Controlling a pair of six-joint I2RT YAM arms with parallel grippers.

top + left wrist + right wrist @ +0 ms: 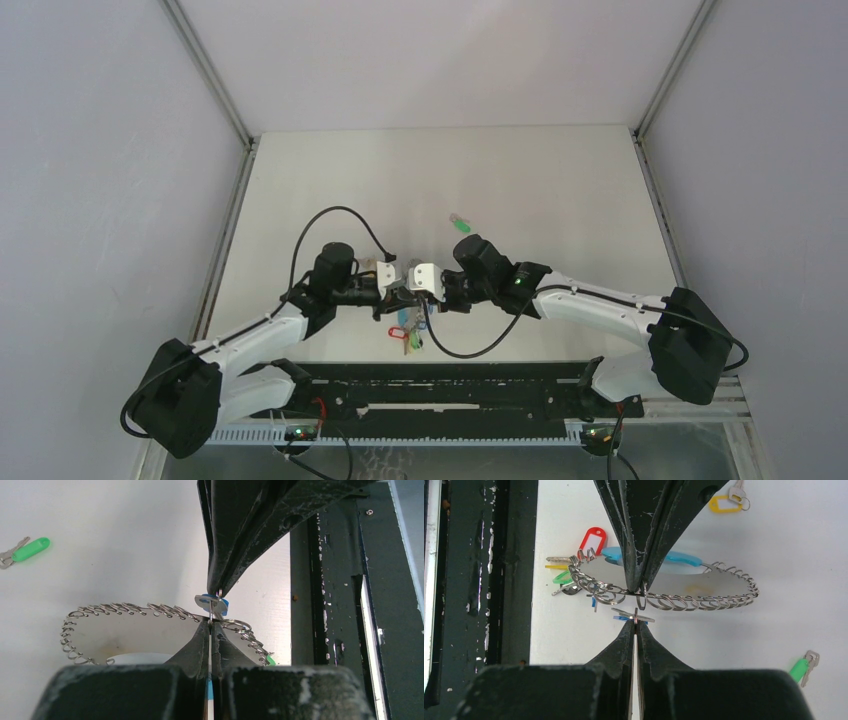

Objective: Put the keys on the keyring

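The keyring [704, 600], a wire ring lined with small loops, hangs above the table with its turquoise sleeve [684, 558] on the far arc. My left gripper [210, 623] is shut on its wire. Red [593, 538], green [560, 577] and yellow [555, 566] tags bunch at one end. My right gripper [635, 623] is shut on the blue key [631, 615] by its small ring, tip to tip with the left gripper [395, 283] right at the wire. A green key [30, 550] and an orange-yellow key [725, 503] lie loose on the table.
A black slotted rail [340, 605] runs along the table's near edge, close beside the hanging tags. Grey walls enclose the white table [560, 190] on three sides. The green key [458, 220] lies just beyond the right wrist.
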